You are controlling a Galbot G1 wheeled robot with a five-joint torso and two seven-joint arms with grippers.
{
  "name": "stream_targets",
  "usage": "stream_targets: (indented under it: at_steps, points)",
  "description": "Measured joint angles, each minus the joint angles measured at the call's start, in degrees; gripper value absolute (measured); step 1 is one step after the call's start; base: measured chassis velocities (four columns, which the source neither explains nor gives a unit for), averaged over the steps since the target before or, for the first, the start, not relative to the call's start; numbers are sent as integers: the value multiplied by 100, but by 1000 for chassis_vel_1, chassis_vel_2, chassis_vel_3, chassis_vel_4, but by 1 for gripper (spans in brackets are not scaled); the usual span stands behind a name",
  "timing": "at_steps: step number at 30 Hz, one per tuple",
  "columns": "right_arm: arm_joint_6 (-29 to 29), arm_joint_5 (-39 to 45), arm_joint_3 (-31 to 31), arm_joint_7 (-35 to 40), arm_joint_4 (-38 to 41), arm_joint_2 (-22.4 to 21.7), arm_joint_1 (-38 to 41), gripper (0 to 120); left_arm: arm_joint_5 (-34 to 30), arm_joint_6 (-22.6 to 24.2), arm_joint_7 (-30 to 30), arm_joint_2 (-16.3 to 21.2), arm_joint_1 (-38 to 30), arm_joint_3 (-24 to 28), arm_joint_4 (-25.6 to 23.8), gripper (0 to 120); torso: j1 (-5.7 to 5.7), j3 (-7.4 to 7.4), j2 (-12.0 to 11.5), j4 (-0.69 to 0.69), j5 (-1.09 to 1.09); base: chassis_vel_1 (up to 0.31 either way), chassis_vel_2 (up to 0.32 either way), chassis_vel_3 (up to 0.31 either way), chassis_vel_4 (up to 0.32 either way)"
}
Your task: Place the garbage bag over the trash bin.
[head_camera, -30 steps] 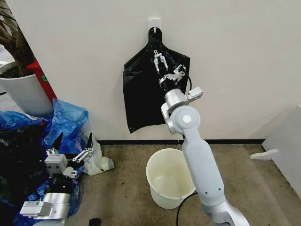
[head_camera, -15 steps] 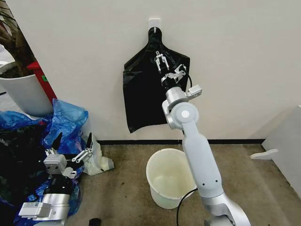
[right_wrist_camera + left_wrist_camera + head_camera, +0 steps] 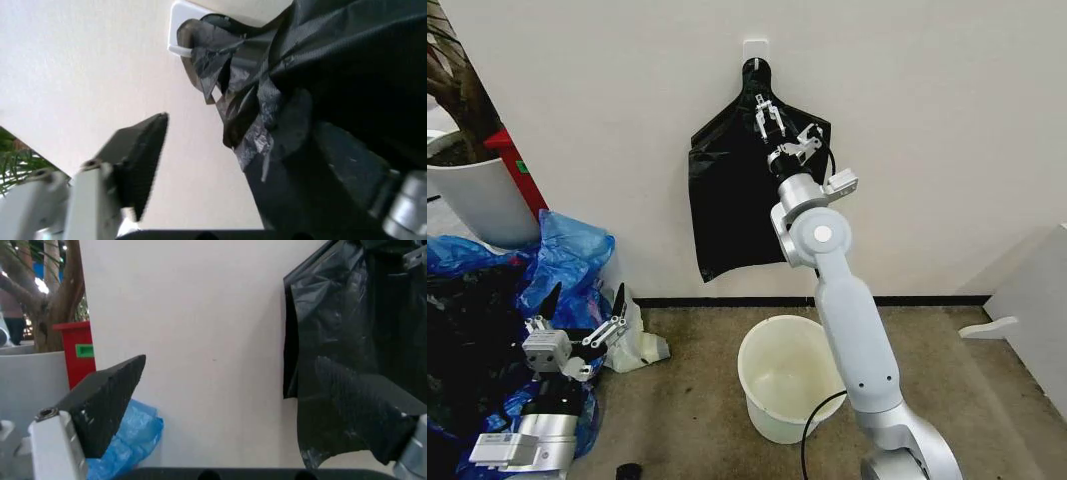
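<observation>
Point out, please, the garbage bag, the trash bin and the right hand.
garbage bag (image 3: pixel 722 215): head view, on its lower body.
trash bin (image 3: pixel 749 381): head view, on its left wall.
right hand (image 3: pixel 765 107): head view, between its fingertips.

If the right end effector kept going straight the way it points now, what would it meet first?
Most likely the thin glossy black plastic garbage bag hanging from the white wall hook. The open right end effector already sits at the bag's upper part; contact depth is unclear.
</observation>
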Motion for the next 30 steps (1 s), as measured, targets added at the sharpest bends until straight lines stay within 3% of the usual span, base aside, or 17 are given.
stream_targets:
  at_steps: [8,10,15,18,20,30]
  points:
    - [16,22,-18,1,-33,-2,23,48,11,-24,8,-22,10,-22,-25,100,0,0,0,0,0,0,0,0,0]
    - [16,24,-18,2,-37,-2,24,45,13,-28,8,-26,11,-23,-26,100,0,0,0,0,0,0,0,0,0]
    - [18,49,-6,3,-69,-2,6,21,30,-44,14,-51,11,-20,-31,100,0,0,0,0,0,0,0,0,0]
    - [20,50,-6,3,-72,-2,-17,15,34,-48,15,-53,12,-19,-31,100,0,0,0,0,0,0,0,0,0]
    - [22,55,-5,3,-72,-2,-38,4,35,-51,17,-53,12,-19,-31,100,0,0,0,0,0,0,0,0,0]
    - [28,93,-29,6,23,-2,-158,0,65,-61,44,-67,15,-22,-40,100,0,0,0,0,0,0,0,0,0]
